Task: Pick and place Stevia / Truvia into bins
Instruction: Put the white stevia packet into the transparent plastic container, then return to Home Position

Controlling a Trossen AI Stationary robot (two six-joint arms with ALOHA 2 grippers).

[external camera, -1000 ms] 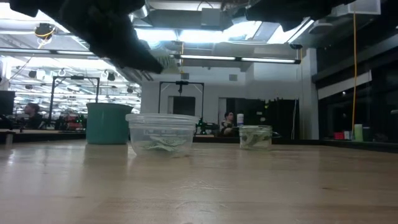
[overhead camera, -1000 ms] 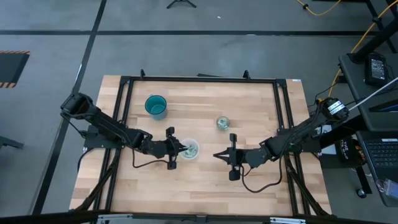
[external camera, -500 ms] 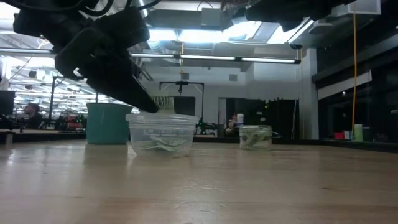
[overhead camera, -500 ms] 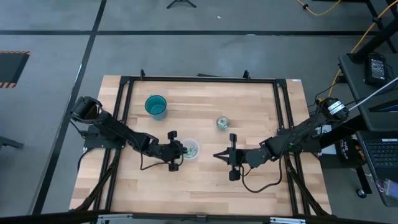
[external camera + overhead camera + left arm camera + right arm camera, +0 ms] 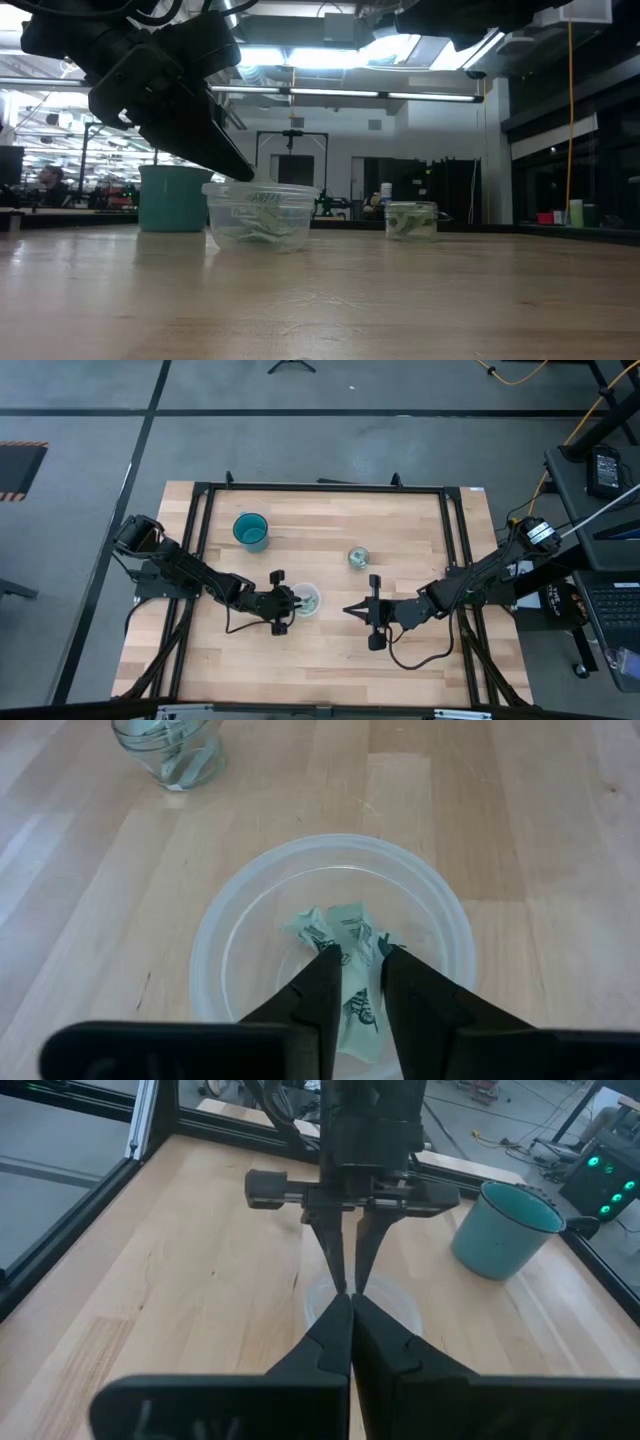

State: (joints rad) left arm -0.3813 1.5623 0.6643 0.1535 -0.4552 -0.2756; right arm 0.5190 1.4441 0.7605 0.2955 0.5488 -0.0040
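Light falls evenly from above — the bench (image 5: pixel 330 640) is bright, with only soft, short shadows. In the low view ceiling lamps (image 5: pixel 330 55) glare, the arm is a dark silhouette, and the near bench surface is blurred.

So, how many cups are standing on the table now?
3. The teal cup stands toward the far left; the small glass cup near the middle, holding packets; the wide translucent cup under the left claw, also holding packets. None seems hidden.

pale smooth wood table (image 5: pixel 520 810); translucent plastic cup (image 5: pixel 215 935); clear glossy glass cup (image 5: pixel 170 750); paper packets (image 5: pixel 345 935).
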